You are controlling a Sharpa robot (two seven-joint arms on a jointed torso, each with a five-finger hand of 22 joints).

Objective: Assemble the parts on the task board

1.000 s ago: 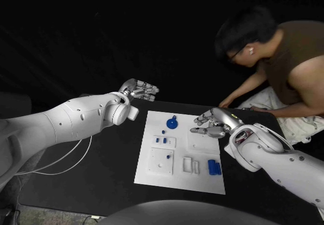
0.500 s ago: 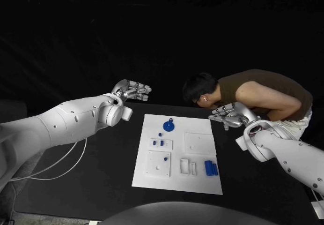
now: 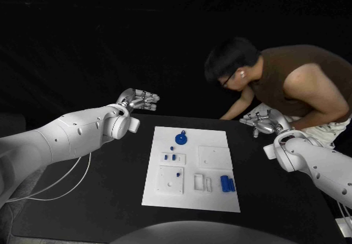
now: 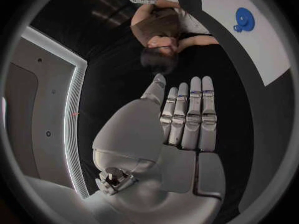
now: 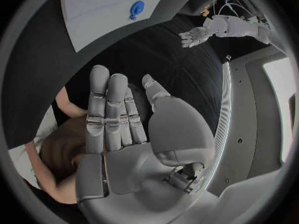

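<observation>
Black tabletop (image 3: pixel 110 188) carries the white task board (image 3: pixel 192 195); left hand (image 3: pixel 139 98) and right hand (image 3: pixel 264 121) hover empty, fingers extended.

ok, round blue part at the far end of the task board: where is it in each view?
Head view: round blue part on the board's far end, between the two hands.
Left wrist view: round blue part beyond the left hand.
Right wrist view: round blue part beyond the right hand.
Shared landmark: the white task board.
</observation>
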